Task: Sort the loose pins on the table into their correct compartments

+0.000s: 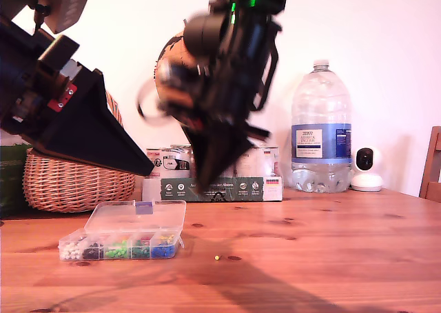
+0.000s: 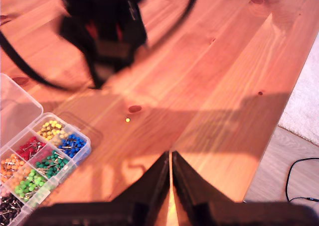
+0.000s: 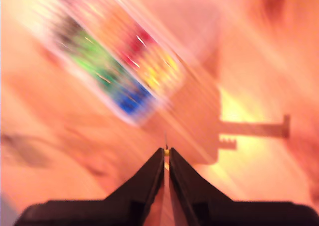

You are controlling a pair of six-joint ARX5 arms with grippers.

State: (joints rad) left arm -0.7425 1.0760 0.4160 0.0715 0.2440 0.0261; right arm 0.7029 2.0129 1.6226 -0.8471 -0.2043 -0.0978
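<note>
Pins are what I am sorting, and one yellow pin (image 3: 166,149) is sitting pinched at the very tip of my second end effector (image 3: 166,155). Its jaws are squeezing almost fully together on the pin's little head, and the thin needle is poking out past them. In the exterior view this end effector (image 1: 204,183) is hanging in the air over the bench (image 1: 331,237), and it is looking blurry, so I am guessing it is swinging fast. That is worrying me, because the hold is so tiny that a quick swing could be flinging the pin away. Another loose yellow pin (image 1: 217,257) is lying on the bench near the compartments (image 1: 124,247), toward the exterior view's right. My first end effector (image 2: 171,155) is pressing its jaws together with nothing in them that I can see, up above the box. The two arms are working close together, so they could be bumping each other or knocking the box. The sections are small and touching, so the pin could be falling into the wrong colour instead of the yellow section (image 2: 50,130).
</note>
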